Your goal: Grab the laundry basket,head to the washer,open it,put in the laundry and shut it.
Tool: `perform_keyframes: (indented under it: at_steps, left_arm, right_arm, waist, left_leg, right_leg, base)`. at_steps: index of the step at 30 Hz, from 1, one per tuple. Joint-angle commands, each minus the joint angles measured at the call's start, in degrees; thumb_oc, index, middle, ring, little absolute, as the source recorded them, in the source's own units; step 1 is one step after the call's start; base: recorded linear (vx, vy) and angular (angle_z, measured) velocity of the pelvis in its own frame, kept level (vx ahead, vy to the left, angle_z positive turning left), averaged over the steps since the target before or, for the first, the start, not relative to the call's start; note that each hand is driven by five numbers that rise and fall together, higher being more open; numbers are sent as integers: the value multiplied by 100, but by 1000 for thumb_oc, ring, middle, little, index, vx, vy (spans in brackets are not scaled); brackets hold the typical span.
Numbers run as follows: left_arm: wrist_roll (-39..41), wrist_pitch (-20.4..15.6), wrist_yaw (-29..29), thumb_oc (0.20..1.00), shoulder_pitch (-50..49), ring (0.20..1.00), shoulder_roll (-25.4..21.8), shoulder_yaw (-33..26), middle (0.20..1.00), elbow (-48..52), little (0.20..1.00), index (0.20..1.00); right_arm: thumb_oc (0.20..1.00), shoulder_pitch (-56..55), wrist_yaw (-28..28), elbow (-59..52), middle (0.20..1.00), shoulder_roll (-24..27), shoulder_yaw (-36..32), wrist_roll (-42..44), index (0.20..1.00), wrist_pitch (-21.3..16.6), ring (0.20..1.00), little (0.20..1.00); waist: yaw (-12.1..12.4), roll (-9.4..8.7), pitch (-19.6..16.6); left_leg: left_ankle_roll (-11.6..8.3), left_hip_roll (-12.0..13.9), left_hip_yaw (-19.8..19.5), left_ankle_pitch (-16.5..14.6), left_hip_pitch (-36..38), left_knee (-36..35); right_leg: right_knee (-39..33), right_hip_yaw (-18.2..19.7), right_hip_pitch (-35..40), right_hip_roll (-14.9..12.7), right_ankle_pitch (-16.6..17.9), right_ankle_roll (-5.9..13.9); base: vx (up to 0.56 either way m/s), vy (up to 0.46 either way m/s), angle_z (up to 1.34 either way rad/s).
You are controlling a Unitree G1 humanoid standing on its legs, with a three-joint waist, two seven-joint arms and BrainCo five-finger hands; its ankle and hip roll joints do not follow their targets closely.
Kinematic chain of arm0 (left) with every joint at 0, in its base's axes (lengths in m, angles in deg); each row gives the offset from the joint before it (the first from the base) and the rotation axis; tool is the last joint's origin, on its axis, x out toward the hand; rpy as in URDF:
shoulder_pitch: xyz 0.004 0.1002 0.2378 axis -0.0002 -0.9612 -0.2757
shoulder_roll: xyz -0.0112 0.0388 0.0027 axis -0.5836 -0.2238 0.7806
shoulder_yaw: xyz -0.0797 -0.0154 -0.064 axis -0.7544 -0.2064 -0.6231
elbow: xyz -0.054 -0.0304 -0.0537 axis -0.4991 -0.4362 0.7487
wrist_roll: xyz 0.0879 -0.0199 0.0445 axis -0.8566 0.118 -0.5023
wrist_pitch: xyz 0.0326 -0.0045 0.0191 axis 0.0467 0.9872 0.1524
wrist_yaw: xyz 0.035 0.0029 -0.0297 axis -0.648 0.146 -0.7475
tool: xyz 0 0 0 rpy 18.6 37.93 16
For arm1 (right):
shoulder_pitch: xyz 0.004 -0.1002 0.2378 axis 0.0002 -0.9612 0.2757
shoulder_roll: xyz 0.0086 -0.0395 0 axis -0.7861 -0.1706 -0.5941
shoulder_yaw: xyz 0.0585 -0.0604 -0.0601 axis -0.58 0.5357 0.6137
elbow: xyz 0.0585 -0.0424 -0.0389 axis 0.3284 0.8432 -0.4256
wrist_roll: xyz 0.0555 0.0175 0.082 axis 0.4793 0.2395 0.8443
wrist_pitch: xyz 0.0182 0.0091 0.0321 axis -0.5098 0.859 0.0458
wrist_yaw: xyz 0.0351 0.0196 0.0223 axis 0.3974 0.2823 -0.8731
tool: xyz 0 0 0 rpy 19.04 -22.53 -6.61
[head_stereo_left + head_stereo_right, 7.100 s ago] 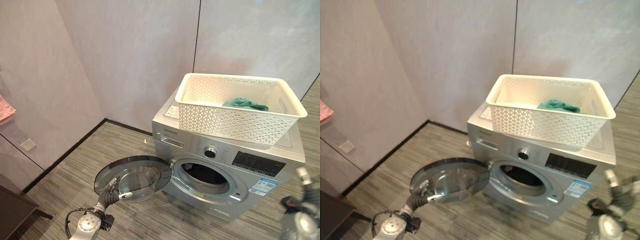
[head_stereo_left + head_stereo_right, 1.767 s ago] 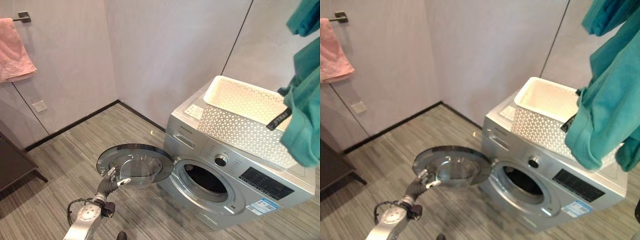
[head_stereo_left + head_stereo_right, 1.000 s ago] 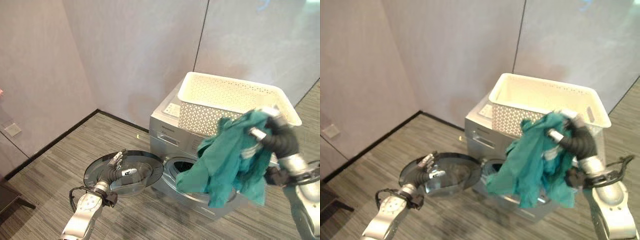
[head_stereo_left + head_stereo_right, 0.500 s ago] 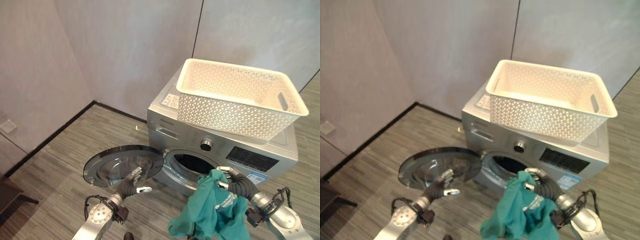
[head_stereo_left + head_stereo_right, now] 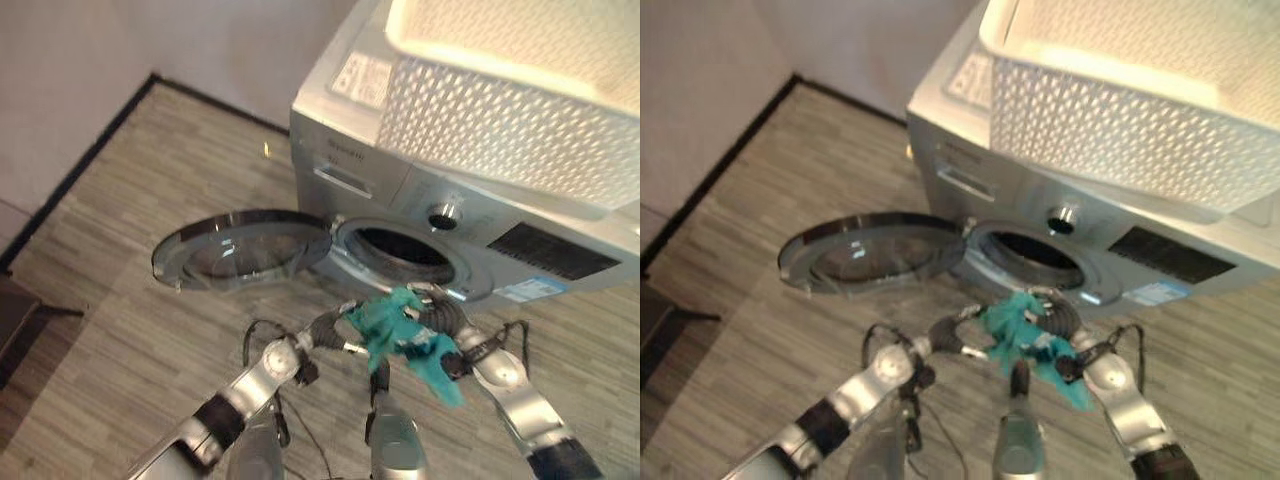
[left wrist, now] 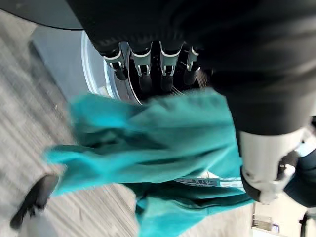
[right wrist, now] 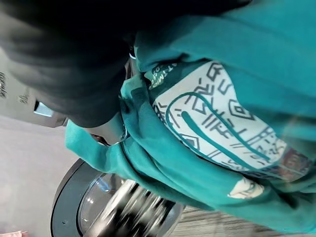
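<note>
A silver washer [image 5: 400, 170] stands with its round door [image 5: 240, 260] swung open to the left and its drum opening [image 5: 405, 255] dark. The white lattice basket [image 5: 500, 110] rests on top of it. A teal garment [image 5: 395, 325] with a white printed patch [image 7: 222, 128] hangs low just in front of the drum opening. My right hand [image 5: 445, 315] is shut on it from the right. My left hand [image 5: 330, 325] touches the garment's left edge, its fingers [image 6: 148, 64] stretched over the cloth [image 6: 163, 128] towards the drum.
Grey wood-look floor lies in front of the washer. A dark skirting [image 5: 80, 160] runs along the wall at the left. A dark piece of furniture [image 5: 15, 320] stands at the left edge. The open door juts out low over the floor.
The camera has tilted down. My right hand has brought the garment closer to the drum opening. My left hand has moved right from under the door to the garment.
</note>
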Motion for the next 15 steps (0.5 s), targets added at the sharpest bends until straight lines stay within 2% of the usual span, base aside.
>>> perform_keyframes:
  at_steps: [1,9,11,12,15]
  left_arm:
    - [-471,-422,-895,1000,517,1000,167,76,1000,-344,1000,1000]
    - [168,-478,-1174,1000,1062,1000,599,134,1000,-671,1000,1000]
    - [551,-489,-1082,1000,1120,1000,719,130,1000,-689,1000,1000]
    - [993,-485,-894,1000,1174,1000,807,200,1000,-664,1000,1000]
    - [1308,-477,-756,1000,1202,1000,777,272,1000,-445,1000,1000]
  right_arm:
    - [200,345,661,-217,200,-304,121,486,200,-622,200,200]
    - [200,1181,1269,-11,200,-809,228,869,200,-823,200,200]
    - [200,1402,1392,24,200,-939,233,929,200,-858,200,200]
    - [200,1630,1447,76,200,-1062,242,997,200,-860,200,200]
    - [200,1740,1510,114,200,-1142,170,1030,200,-860,200,200]
  waist:
    - [133,-414,-2]
    - [128,-451,319]
    - [131,-449,361]
    - [127,-413,403]
    - [130,-351,412]
  left_leg:
    - [133,15,-193,-1156,-367,1183]
    - [133,140,-116,-1299,-993,1694]
    - [139,149,-102,-1310,-1127,1775]
    - [144,151,-89,-1316,-1267,1841]
    - [150,138,-105,-1332,-1443,1899]
  right_leg:
    - [441,-99,-438,-481,-172,94]
    - [529,43,-970,-420,-108,68]
    - [541,57,-1085,-419,-79,58]
    - [560,73,-1209,-430,-60,54]
    - [578,84,-1379,-451,-34,55]
  base:
    - [-88,-20,4]
    - [-85,7,-4]
    - [-64,20,-11]
    - [-49,26,-8]
    - [-25,25,-6]
